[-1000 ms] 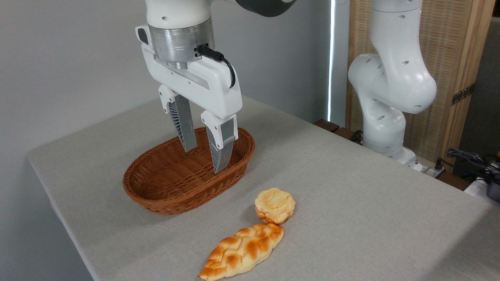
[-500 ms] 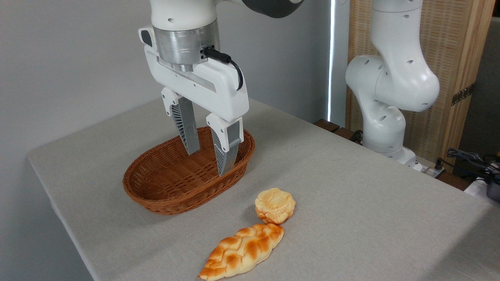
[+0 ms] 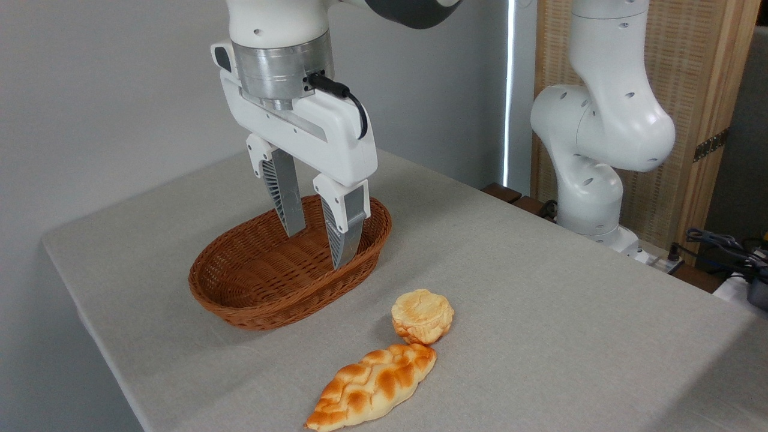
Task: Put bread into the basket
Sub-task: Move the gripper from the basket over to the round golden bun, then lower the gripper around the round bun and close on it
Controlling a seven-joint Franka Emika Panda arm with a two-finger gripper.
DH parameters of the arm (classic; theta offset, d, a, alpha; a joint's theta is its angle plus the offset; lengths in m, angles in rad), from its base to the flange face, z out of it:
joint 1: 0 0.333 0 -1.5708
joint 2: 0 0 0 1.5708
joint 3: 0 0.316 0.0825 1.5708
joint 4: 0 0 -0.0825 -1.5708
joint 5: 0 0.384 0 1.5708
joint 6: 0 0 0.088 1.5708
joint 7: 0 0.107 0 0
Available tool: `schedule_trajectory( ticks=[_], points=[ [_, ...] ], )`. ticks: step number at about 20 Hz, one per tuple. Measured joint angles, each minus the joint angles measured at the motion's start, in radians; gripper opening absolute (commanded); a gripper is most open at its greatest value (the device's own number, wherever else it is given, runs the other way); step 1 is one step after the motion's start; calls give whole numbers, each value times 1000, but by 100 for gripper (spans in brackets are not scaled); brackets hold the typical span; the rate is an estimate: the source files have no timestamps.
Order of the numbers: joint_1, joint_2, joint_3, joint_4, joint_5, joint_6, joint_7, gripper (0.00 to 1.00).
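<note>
From my remote seat I see the gripper (image 3: 315, 249) hanging above the basket (image 3: 240, 300), its two grey ribbed fingers (image 3: 285, 201) pointing down and spread apart with a clear gap between them; nothing is held. The fingertips sit just right of the basket's middle, and I cannot tell whether they dip below the rim or stay above it. The basket, reddish-brown woven wicker and oval, rests on the grey-clothed table (image 3: 540, 300) and holds nothing I can see. The bread (image 3: 422, 315), a small round scalloped bun with toasted patches, lies on the cloth at about four o'clock from the basket, near it but not touching, and well apart from the gripper. Just at six o'clock from the bun is a braided loaf (image 3: 372, 387), longer and golden-orange, its upper tip touching or almost touching the bun's lower edge. At about three o'clock from the basket, beyond the table's far edge, the arm's white base segments (image 3: 600, 132) stand in front of a wooden slatted screen (image 3: 702, 78).
</note>
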Motion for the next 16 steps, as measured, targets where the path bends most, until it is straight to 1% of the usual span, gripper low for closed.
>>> schedule_trajectory(
  ticks=[2, 5, 9, 11, 16],
  points=[
    [0, -2, -2, -21, 3, 0, 0, 100],
    [0, -18, -3, -77, 41, 8, 0, 100],
    [1, -72, -3, -225, 94, 60, 0, 100],
    [1, -92, -3, -303, 111, 93, 0, 100],
    [1, -98, -3, -421, 145, 112, 37, 100]
  ],
)
